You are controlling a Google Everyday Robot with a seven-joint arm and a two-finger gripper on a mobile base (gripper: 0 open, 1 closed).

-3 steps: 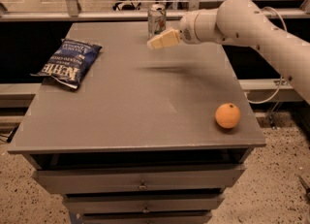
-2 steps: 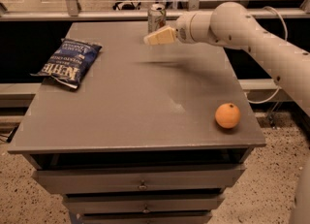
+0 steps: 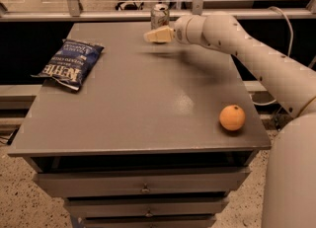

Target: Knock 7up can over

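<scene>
The 7up can (image 3: 159, 16) stands upright at the far edge of the grey table (image 3: 133, 98), a small silver can with green and red markings. My gripper (image 3: 152, 36) hovers just in front of the can, its cream fingers pointing left, held a little above the tabletop. The white arm reaches in from the right. The lower part of the can is hidden behind the gripper.
A blue chip bag (image 3: 71, 64) lies at the table's left side. An orange (image 3: 232, 117) sits near the right front corner. Drawers run below the tabletop. A metal rail and posts stand behind the far edge.
My gripper has moved slightly left and farther back, closer to the can. The can still stands upright.
</scene>
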